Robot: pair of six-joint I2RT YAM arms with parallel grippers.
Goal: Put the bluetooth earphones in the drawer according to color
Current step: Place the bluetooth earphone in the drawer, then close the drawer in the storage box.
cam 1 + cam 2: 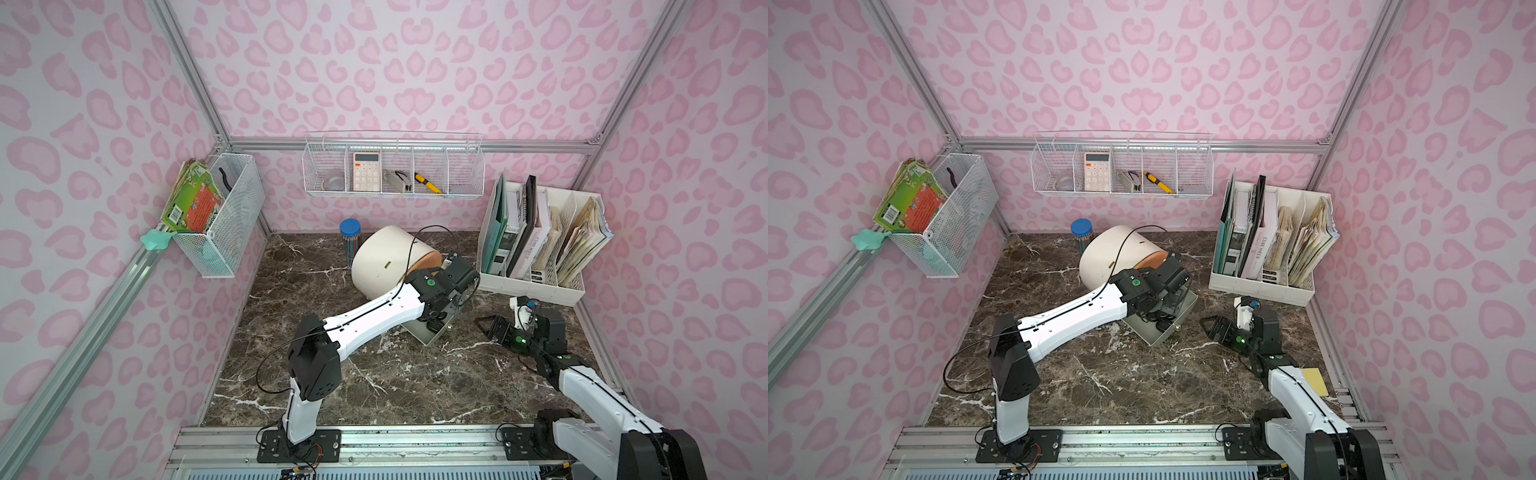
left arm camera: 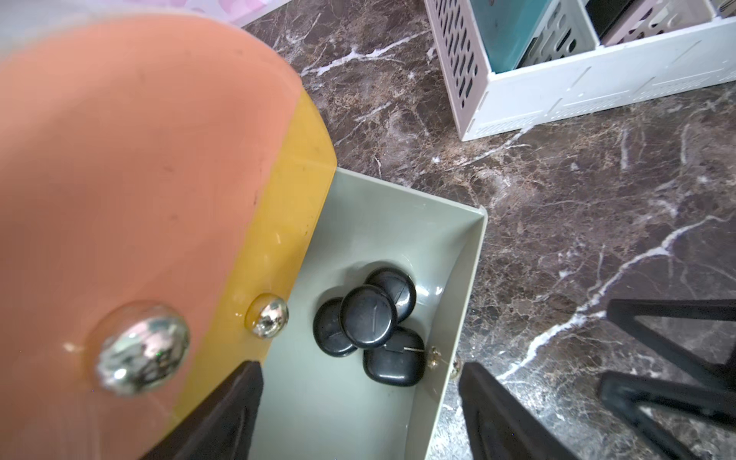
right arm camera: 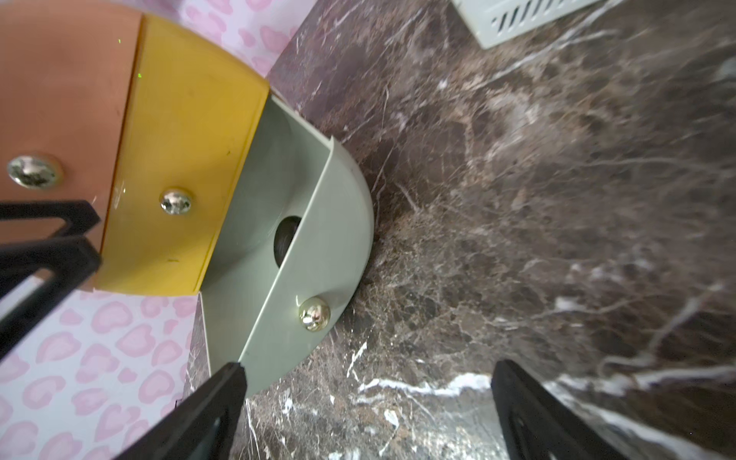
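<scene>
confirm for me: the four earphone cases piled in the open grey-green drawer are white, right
No: the left wrist view shows the four earphone cases piled in the open grey-green drawer are black, not white.

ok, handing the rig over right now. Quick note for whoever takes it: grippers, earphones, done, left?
Grippers: left gripper open, empty, over the pulled-out grey-green drawer; right gripper open, empty, low over the table beside that drawer.
Earphones: four black cases piled in the grey-green drawer. No lilac or white ones in view anywhere.
The peach drawer and yellow drawer are shut, contents hidden.
Done: black sorted.
Left: probably push the grey-green drawer shut and confirm the other two colours.
</scene>
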